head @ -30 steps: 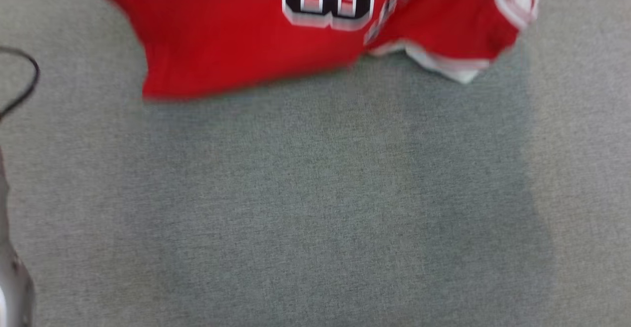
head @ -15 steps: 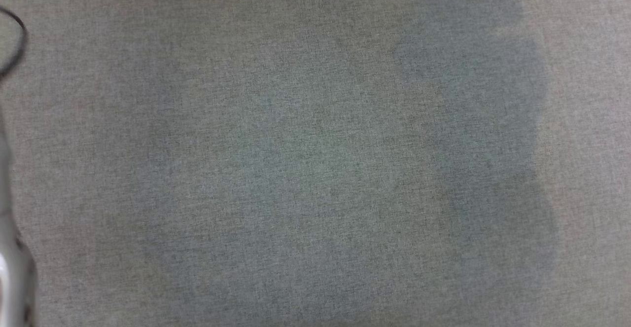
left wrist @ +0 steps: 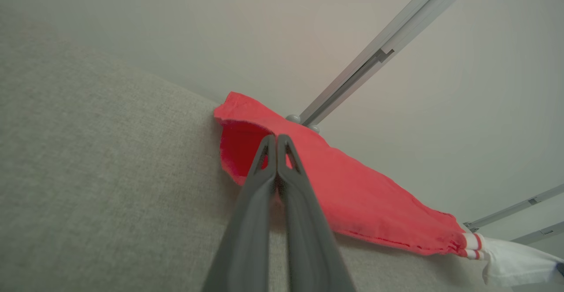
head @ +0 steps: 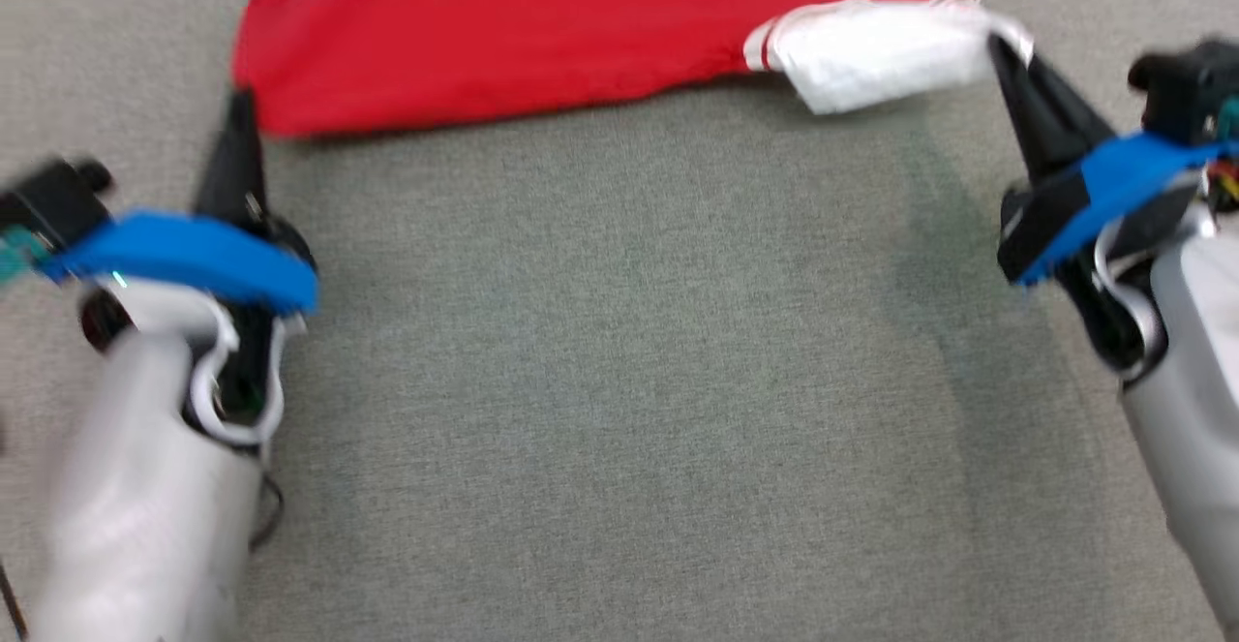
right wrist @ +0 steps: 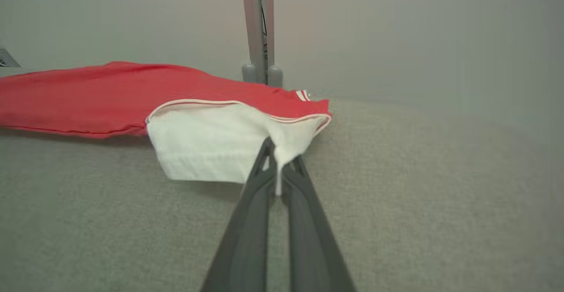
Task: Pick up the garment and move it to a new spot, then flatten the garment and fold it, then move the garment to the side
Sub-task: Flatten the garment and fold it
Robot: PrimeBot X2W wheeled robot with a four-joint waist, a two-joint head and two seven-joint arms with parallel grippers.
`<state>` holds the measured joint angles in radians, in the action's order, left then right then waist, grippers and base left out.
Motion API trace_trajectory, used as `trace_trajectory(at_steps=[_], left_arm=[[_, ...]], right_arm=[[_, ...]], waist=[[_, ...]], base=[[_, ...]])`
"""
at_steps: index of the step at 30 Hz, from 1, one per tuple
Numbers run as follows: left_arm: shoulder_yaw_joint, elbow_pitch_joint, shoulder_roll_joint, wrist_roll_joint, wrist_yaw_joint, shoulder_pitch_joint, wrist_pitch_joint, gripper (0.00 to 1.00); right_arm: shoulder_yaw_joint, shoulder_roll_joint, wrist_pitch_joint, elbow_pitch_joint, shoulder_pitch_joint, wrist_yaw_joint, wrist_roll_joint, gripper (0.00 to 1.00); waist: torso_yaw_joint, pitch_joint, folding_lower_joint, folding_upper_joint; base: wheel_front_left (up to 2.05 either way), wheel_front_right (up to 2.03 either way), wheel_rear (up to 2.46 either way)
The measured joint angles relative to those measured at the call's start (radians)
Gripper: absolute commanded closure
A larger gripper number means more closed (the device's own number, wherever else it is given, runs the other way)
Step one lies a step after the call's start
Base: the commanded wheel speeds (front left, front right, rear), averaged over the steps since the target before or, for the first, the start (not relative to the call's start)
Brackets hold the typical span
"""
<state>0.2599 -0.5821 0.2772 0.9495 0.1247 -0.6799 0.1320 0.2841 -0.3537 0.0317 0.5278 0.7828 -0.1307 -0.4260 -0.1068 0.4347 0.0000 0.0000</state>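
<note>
While both grippers sit at the near edge of the garment [head: 542,32], you are, by my reading, in the flattening step; no fold has been made.

Position: the garment lies on the far part of the grey table [head: 619,381], red side up, with a white panel [head: 871,56] turned out at its right end. Its near edge runs fairly straight between the two arms.

Right gripper [head: 1002,42]: the fingers [right wrist: 257,186] are clamped on the white panel, and in the right wrist view a strip of white cloth shows pinched between them.

Left gripper [head: 239,105]: the fingers [left wrist: 264,182] are pressed together at the red corner. In the left wrist view the tips overlap the cloth, but you cannot tell whether any cloth is caught between them.

Next move, as a judgement: draw both arms toward you evenly and low, so the cloth slides flat instead of bunching. Check the left corner first; if it is not held, a pull from the right alone would skew the garment. The turned-out white panel will need laying down before you fold.
</note>
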Motion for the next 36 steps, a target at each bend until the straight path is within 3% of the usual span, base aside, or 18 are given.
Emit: trace_trajectory(at_steps=[4, 10, 17, 23, 30, 36], left_arm=[[0.045, -0.010, -0.005, -0.021, 0.001, 0.145, 0.027, 1.00], [0.071, 0.023, -0.027, -0.019, -0.015, 0.345, 0.050, 1.00], [0.111, 0.131, -0.009, -0.043, -0.076, 0.538, 0.035, 1.00], [0.142, 0.273, 0.032, -0.053, -0.139, 0.669, -0.030, 1.00], [0.183, 0.450, 0.111, -0.068, -0.213, 0.781, -0.164, 1.00], [0.185, 0.593, 0.162, -0.053, -0.243, 0.808, -0.247, 1.00]], right_arm=[[-0.041, -0.002, -0.105, -0.084, -0.163, 0.000, -0.043, 1.00], [-0.165, 0.006, -0.268, -0.239, -0.402, 0.000, 0.000, 1.00], [-0.331, 0.115, -0.491, -0.439, -0.692, 0.000, 0.079, 1.00], [-0.429, 0.204, -0.690, -0.652, -0.881, 0.000, 0.131, 1.00], [-0.451, 0.257, -0.904, -0.814, -1.029, 0.000, 0.134, 1.00], [-0.482, 0.275, -0.951, -0.912, -1.050, 0.000, 0.143, 1.00]], waist=[[0.010, -0.073, -0.0001, 0.0000], [0.021, -0.194, -0.0003, 0.0000], [0.043, -0.309, -0.0004, -0.0001], [0.067, -0.358, -0.0003, 0.0000], [0.078, -0.357, -0.0001, 0.0000], [0.079, -0.341, 0.0000, 0.0000]], base=[[0.00, 0.00, 0.00], [0.00, 0.00, 0.00], [0.00, 0.00, 0.00], [0.00, 0.00, 0.00], [0.00, 0.00, 0.00], [0.00, 0.00, 0.00]])
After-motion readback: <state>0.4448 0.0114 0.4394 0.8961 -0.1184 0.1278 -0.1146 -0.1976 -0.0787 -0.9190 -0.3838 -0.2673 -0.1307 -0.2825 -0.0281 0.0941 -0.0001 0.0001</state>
